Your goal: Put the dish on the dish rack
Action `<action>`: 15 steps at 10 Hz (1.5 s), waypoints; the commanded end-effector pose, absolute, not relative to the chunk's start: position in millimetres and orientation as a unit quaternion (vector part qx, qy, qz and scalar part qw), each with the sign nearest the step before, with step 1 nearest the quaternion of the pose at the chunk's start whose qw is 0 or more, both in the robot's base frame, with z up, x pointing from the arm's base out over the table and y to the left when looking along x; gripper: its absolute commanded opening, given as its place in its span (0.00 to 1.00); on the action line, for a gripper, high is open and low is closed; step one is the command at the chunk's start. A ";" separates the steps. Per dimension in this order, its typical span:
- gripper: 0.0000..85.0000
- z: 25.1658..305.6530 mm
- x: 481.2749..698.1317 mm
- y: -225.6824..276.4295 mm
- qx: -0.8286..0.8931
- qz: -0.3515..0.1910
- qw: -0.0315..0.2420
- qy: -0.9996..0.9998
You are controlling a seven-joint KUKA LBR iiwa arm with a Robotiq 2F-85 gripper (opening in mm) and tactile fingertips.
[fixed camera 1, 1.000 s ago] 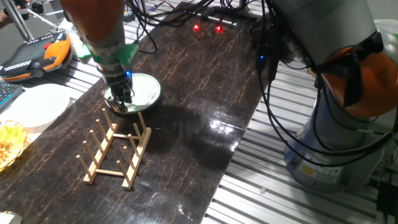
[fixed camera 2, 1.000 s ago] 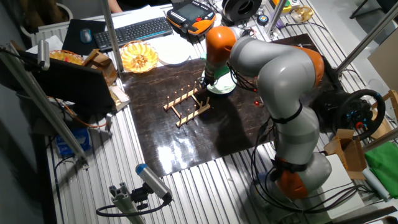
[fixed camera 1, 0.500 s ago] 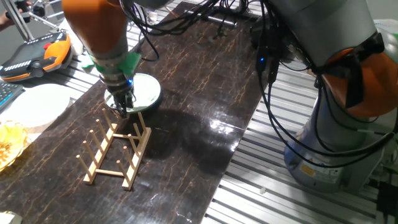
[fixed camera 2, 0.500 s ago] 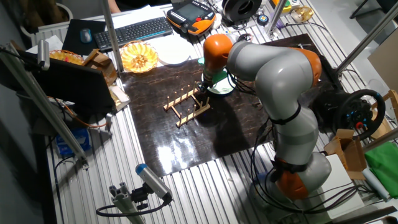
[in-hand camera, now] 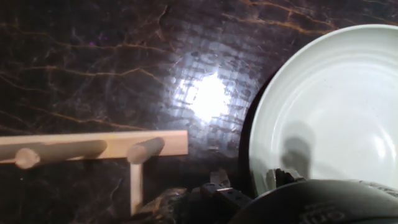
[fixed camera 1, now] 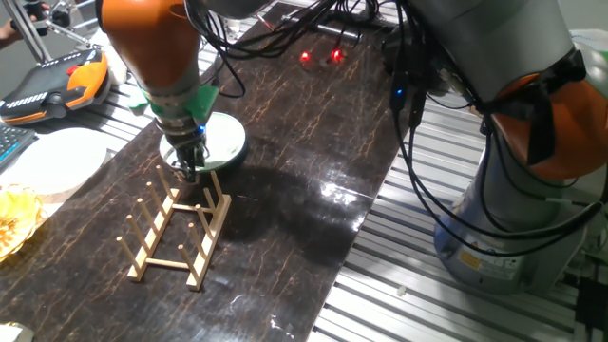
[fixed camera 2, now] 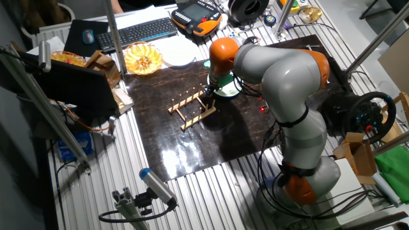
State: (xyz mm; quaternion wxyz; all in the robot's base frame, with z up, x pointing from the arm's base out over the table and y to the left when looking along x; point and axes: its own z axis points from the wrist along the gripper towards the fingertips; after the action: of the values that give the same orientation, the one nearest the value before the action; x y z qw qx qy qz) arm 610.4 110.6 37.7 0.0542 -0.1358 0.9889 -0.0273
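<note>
The dish (fixed camera 1: 218, 136), a pale mint-green plate, lies flat on the dark table just behind the dish rack (fixed camera 1: 177, 228), a small light-wood rack with upright pegs. My gripper (fixed camera 1: 187, 163) is down at the dish's rim on the side that faces the rack. In the hand view one finger stands inside the dish (in-hand camera: 329, 106) and the other outside it, so my gripper (in-hand camera: 249, 182) straddles the rim with a gap still showing. The rack's end rail (in-hand camera: 93, 145) lies just left of the fingers. The other fixed view shows the dish (fixed camera 2: 229, 90), the rack (fixed camera 2: 192, 107) and my gripper (fixed camera 2: 209, 92).
A larger plain white plate (fixed camera 1: 52, 161) sits left of the dark mat beside a yellow bowl (fixed camera 1: 11, 220). An orange teach pendant (fixed camera 1: 52, 84) lies at the back left. A keyboard (fixed camera 2: 137, 30) lies behind the table. The arm's base (fixed camera 1: 518, 190) stands at the right.
My gripper has moved slightly straight down at the dish's rim, then held still. The dish and the rack have not moved.
</note>
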 end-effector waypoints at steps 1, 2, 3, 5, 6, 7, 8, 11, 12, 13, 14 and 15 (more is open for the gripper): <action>0.53 36.8 610.5 109.4 -0.137 -0.027 0.055 0.989; 0.52 35.1 610.5 107.3 -0.142 -0.028 0.060 0.988; 0.50 33.8 610.8 105.1 -0.146 -0.029 0.062 0.987; 0.42 33.6 610.6 104.7 -0.152 -0.030 0.065 0.986; 0.35 34.0 610.8 104.6 -0.156 -0.030 0.065 0.985; 0.26 34.3 611.4 104.2 -0.159 -0.029 0.062 0.985; 0.16 35.3 612.4 103.4 -0.163 -0.027 0.059 0.985; 0.03 50.2 619.0 98.3 -0.172 -0.016 0.041 0.984; 0.02 55.9 620.1 97.1 -0.171 -0.013 0.038 0.984; 0.03 65.1 619.9 96.8 -0.167 -0.012 0.034 0.985; 0.03 76.5 618.7 96.4 -0.160 -0.009 0.029 0.987; 0.02 90.3 617.0 95.6 -0.152 -0.006 0.022 0.988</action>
State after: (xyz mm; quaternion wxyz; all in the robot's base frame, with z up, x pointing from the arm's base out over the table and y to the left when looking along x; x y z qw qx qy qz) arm 616.3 95.7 84.3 0.0205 -0.1501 0.9884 -0.0033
